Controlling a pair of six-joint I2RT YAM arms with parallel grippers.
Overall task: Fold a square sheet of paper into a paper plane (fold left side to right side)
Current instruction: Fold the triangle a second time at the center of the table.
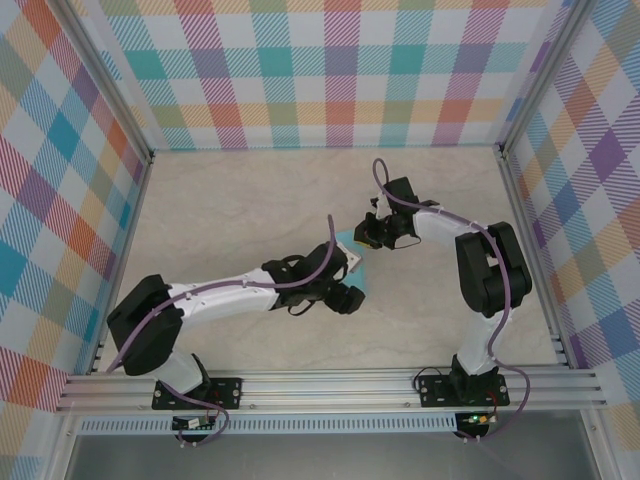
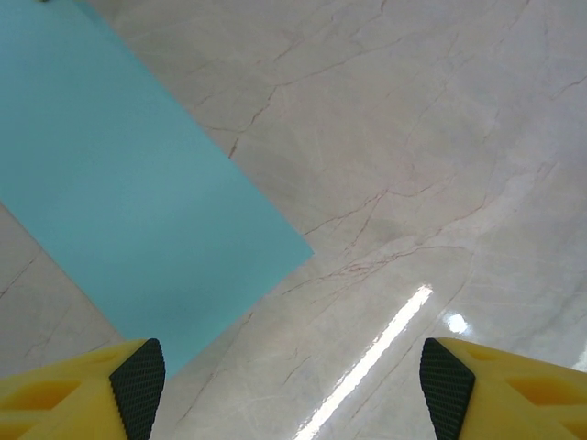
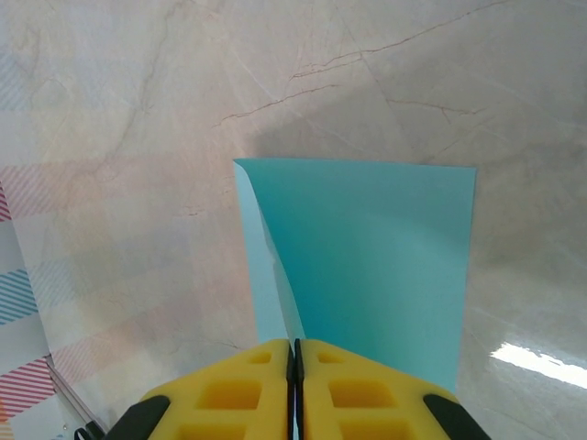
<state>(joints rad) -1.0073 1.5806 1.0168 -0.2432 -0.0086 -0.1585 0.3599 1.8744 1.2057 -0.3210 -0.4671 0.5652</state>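
The square sheet of paper [image 1: 358,268] is turquoise and lies mid-table between the two arms, folded over on itself. In the right wrist view the paper [image 3: 385,257] has its upper layer lifted along the left edge, and that edge runs into my right gripper [image 3: 294,353], whose yellow fingers are pressed shut on it. From above, the right gripper [image 1: 368,238] sits at the paper's far end. My left gripper [image 1: 348,297] hovers at the near end, open, with bare table between its pads [image 2: 138,380]. The flat paper [image 2: 138,183] lies up-left of the left gripper [image 2: 293,385].
The marble-pattern table [image 1: 230,210] is walled by plaid panels [image 1: 340,70] on three sides. An aluminium rail [image 1: 330,385] carrying both arm bases runs along the near edge. A bright glare stripe [image 2: 376,353] lies on the table under the left gripper.
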